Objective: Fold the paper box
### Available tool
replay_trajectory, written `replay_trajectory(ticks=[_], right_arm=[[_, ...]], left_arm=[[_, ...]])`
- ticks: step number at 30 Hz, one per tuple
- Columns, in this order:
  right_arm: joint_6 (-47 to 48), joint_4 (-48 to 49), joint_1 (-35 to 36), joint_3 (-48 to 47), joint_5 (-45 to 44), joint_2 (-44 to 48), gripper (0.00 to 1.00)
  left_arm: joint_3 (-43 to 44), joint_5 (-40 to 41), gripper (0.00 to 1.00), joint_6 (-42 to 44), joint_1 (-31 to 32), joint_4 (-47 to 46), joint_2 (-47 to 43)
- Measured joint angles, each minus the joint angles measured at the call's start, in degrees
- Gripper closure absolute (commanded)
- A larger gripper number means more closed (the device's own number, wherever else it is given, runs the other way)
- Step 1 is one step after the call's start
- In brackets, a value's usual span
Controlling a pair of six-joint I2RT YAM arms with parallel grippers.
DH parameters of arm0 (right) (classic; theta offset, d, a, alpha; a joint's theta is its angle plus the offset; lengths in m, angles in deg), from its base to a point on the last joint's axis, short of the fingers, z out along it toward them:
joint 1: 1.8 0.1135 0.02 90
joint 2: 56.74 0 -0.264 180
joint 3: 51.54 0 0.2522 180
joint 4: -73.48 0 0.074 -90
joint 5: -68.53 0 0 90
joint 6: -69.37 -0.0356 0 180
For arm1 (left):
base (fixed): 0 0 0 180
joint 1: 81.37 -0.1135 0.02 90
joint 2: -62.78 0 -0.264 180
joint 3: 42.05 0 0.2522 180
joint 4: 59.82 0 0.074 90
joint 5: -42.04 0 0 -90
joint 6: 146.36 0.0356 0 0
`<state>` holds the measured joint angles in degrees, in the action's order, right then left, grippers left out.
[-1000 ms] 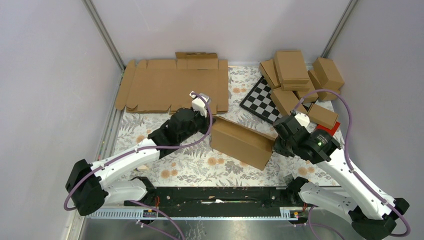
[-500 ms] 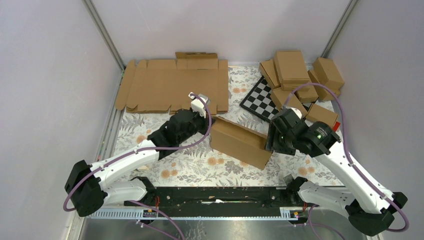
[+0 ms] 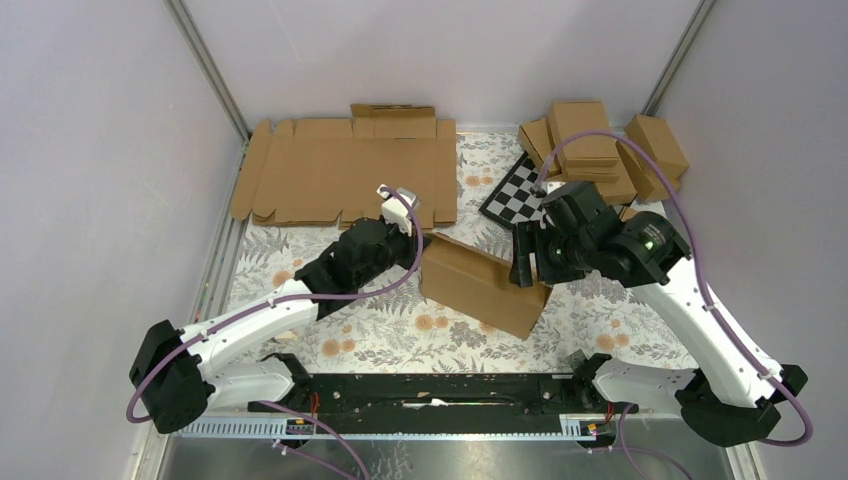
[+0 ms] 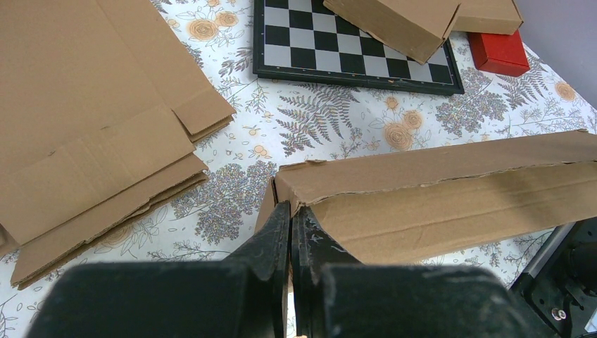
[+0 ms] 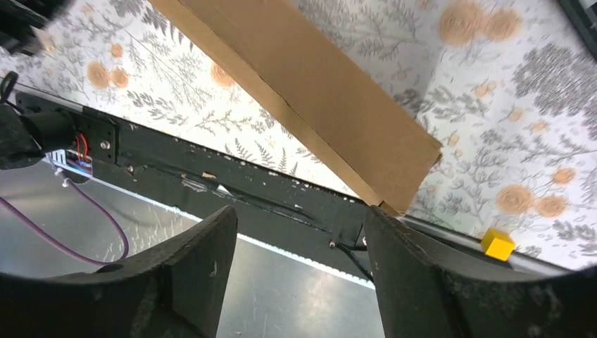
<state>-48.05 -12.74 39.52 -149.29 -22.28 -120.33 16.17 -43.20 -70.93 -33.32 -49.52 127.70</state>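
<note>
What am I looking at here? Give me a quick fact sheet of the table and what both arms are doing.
Worked on: paper box, mid-table
Left jaws: shut on one corner of the paper box
Right jaws: open, at the box's right end, gripping nothing
Back left: flat cardboard blanks
Back right: pile of closed boxes, chessboard

Overhead view looking down, close wrist views, all sharing paper box (image 3: 475, 282)

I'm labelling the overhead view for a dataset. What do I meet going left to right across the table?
The flat cardboard blanks → left gripper → paper box → right gripper → pile of closed boxes.
</note>
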Motion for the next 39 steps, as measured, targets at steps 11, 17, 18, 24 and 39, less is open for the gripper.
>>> replay_trajectory(ticks=[11, 17, 18, 24, 39], right_arm=[[2.43, 4.85, 0.00, -8.20, -2.54, -5.16, 0.68], [2.12, 9.92, 0.00, -0.17, -2.75, -5.35, 0.84], [2.08, 10.45, 0.00, 1.51, -2.80, -5.22, 0.85], [0.98, 14.36, 0.04, 9.94, -2.14, -2.64, 0.87], [-0.26, 18.58, 0.04, 16.44, -1.75, 1.70, 0.87]], left_arm=[[0.07, 0.09, 1.00, -0.09, 0.00, 0.13, -0.02], [0.15, 0.20, 1.00, -0.44, 0.09, 0.52, -0.07], [0.15, 0.22, 1.00, -0.46, 0.11, 0.55, -0.07], [0.15, 0.26, 1.00, -0.52, 0.33, 0.59, -0.07], [-0.17, -0.17, 0.54, -4.15, 0.68, 7.67, -2.60]])
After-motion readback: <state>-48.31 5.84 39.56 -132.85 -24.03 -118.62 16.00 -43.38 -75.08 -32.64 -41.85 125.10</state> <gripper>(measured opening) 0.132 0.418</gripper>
